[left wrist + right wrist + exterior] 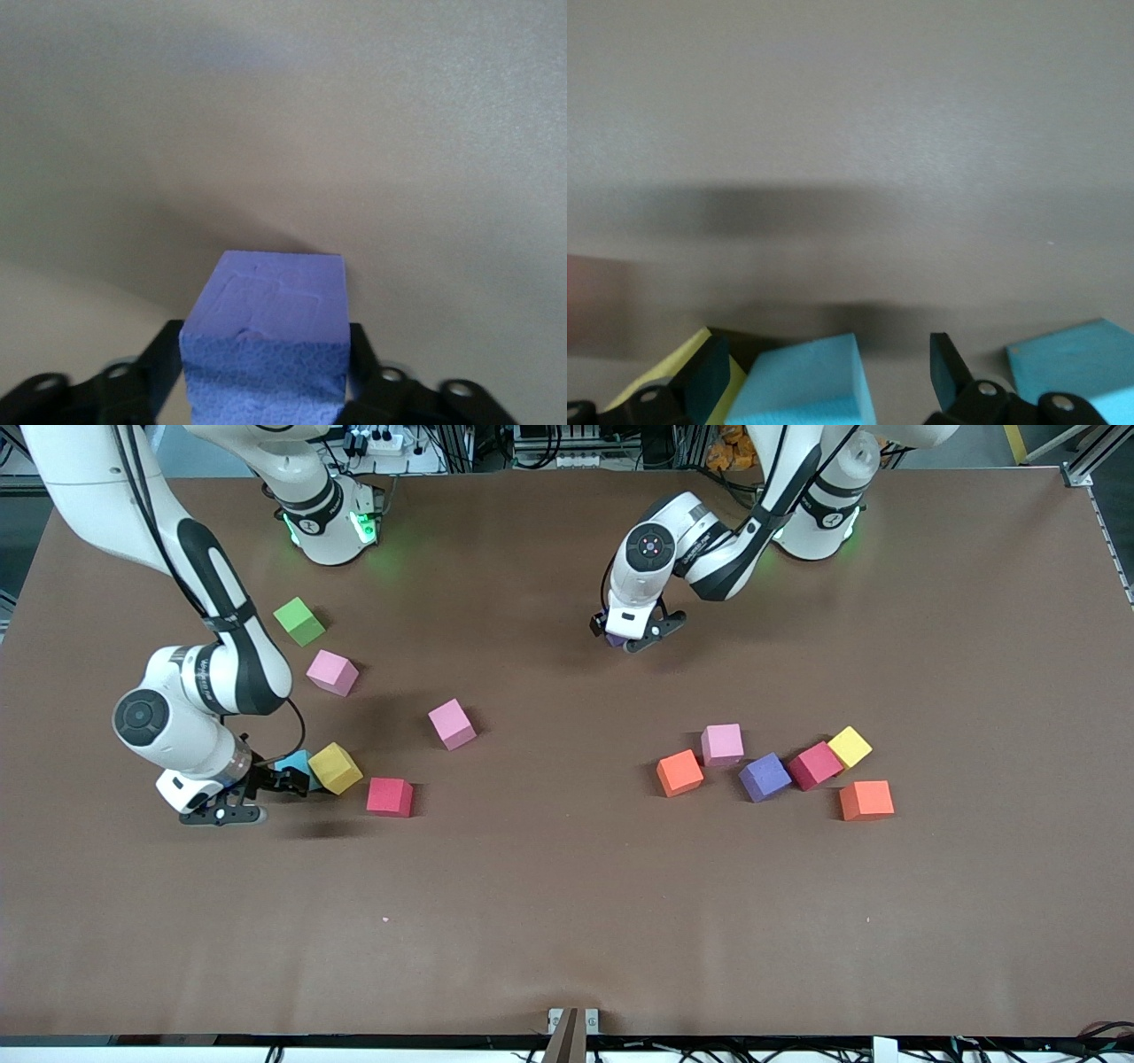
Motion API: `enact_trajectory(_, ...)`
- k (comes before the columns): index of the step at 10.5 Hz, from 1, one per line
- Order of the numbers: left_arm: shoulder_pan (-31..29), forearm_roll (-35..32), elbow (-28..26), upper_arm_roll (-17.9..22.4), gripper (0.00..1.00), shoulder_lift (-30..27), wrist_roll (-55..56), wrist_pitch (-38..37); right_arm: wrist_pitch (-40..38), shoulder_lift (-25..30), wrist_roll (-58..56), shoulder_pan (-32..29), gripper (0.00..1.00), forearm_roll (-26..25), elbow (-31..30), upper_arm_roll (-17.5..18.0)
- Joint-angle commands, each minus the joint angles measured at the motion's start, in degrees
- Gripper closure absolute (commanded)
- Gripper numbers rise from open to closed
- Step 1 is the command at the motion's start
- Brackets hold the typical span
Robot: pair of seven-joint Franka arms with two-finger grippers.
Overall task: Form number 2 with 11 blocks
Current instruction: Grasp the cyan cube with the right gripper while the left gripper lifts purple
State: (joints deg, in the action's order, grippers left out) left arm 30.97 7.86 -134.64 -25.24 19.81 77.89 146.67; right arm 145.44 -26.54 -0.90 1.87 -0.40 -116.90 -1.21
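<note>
My left tool [266, 390] grips a purple cube [270, 341] between its fingers; my right tool [824, 372] stands wide open around a light blue cube [804, 390], yellow cube [335, 768] beside it.

The left end effector [640, 635] is low at the table, fingers [155, 367] pressed against a block. The right end effector [232, 797] is low too, fingers [946, 370] spread wide.

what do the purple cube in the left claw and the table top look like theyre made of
Purple cube: probably soft foam, matte. Its side shows a fine pebbled grain and its top a shallow pressed-in mark, with no shine. Table top: a flat brown matte sheet, maybe paper or thin board laid over the bench; no glare, and the exact material is open.
</note>
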Motion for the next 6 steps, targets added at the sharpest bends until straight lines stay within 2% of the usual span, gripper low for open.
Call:
enact_trajectory(1,2.0,-4.2,0.1,0.3,1.00,0.1,1.7,1.7,0.5,-1.9,1.7,0.4,0.00,-0.3,1.2,0.1)
enact_trajectory(4,3.6,-4.3,1.8,1.0,1.00,-0.1,-2.0,2.7,0.4,-1.3,2.9,1.7,0.00,-0.6,-0.5,0.0)
enact_trajectory(6,9.6,-4.3,4.6,7.4,1.00,-0.7,-5.8,1.5,0.0,-0.1,2.6,1.7,0.00,-1.0,-2.1,0.0)
